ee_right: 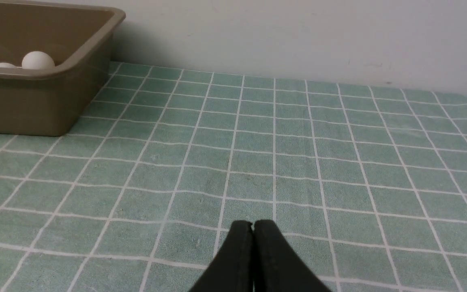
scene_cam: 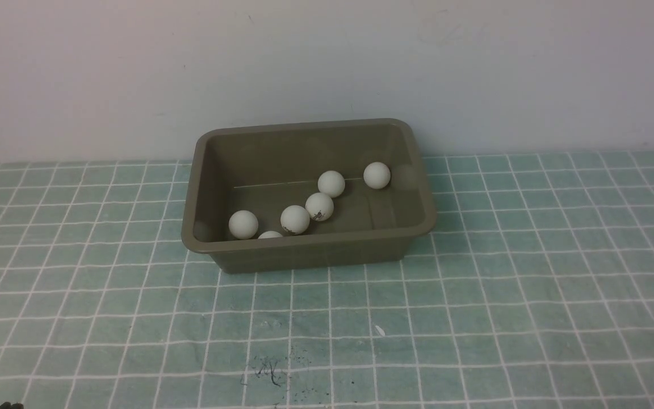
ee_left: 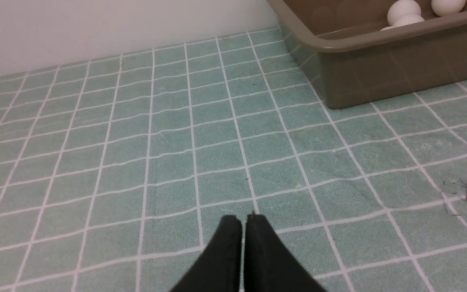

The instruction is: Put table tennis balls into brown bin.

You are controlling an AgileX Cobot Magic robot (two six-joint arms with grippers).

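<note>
Tablecloth (scene_cam: 474, 318) clear; balls (scene_cam: 294, 219) prob. six, in bin (scene_cam: 310, 250).

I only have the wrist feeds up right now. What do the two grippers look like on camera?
Both look alike: the left gripper and right gripper each show two plain matte black fingers tapering to rounded tips. No markings, cables or pads are visible. The arms themselves are out of view.

Tabletop (scene_cam: 531, 318) covered by a green cloth (scene_cam: 77, 284) with a white grid, slightly wrinkled. Dark scribble stain (scene_cam: 270, 372) at 6 o'clock; small white fleck (scene_cam: 380, 330) beside it. Plain off-white wall (scene_cam: 327, 62) at 12 o'clock, faintly scuffed. Light even.
</note>
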